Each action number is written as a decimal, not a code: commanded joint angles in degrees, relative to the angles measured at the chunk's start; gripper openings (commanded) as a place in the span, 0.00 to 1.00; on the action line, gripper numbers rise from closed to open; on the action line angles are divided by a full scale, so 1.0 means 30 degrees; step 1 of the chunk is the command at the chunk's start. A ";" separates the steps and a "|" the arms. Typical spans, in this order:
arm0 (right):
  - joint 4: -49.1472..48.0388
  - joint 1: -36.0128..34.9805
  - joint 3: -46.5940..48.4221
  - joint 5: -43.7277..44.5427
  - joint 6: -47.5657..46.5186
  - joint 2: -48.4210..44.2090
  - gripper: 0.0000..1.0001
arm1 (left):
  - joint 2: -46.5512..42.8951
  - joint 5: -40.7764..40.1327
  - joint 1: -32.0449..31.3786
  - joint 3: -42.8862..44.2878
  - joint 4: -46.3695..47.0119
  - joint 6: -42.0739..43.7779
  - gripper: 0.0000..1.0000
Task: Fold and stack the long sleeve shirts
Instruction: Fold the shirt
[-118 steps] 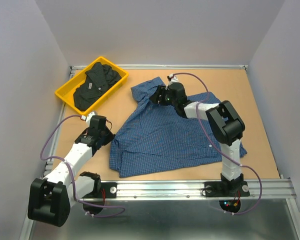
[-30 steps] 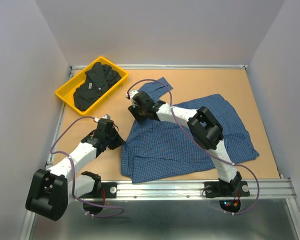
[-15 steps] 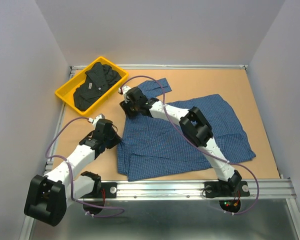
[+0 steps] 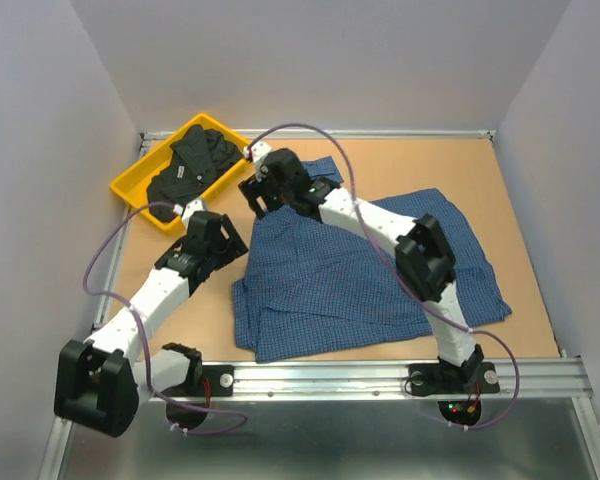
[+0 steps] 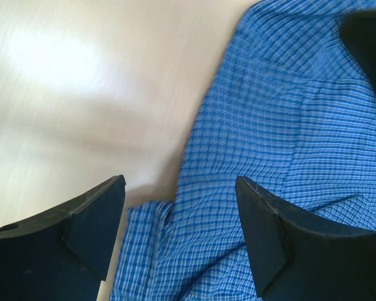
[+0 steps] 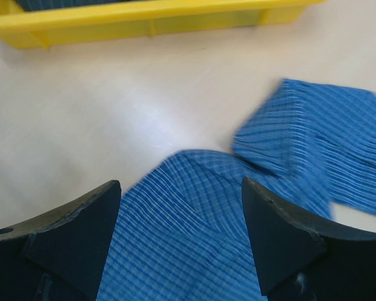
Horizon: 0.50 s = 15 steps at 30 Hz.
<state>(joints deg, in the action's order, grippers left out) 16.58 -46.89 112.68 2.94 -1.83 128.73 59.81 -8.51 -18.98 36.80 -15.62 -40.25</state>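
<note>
The left gripper (image 5: 180, 183) hung with jaws apart and empty, the blue shirt (image 5: 288, 125) spread just beneath it. The right gripper (image 6: 180, 183), also parted and empty, hovered over the shirt's edge. Beyond it sat the yellow tray (image 6: 144, 22) holding the black shirt (image 4: 185, 168).

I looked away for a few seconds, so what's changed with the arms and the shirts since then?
The right gripper swung left across the blue shirt toward the yellow tray and is open. The left gripper moved farther out, also open. The shirt's left edge shifted right. The black shirt in the tray stayed put.
</note>
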 commanded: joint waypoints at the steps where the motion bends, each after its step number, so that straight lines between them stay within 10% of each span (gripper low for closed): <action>1: -0.0458 0.1740 -0.2428 0.2563 -0.0506 -0.4261 0.83 | 0.2380 0.1221 0.0087 0.2291 0.1773 0.3187 0.82; 15: -0.0458 1.1464 -1.0870 0.1688 0.0549 -1.0388 0.80 | 1.3926 0.4155 0.0466 1.1109 0.0196 0.7585 0.69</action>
<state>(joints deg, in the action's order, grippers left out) 15.31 -15.09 83.61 9.98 -0.93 101.93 99.59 2.31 -18.59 65.87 -12.58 -21.82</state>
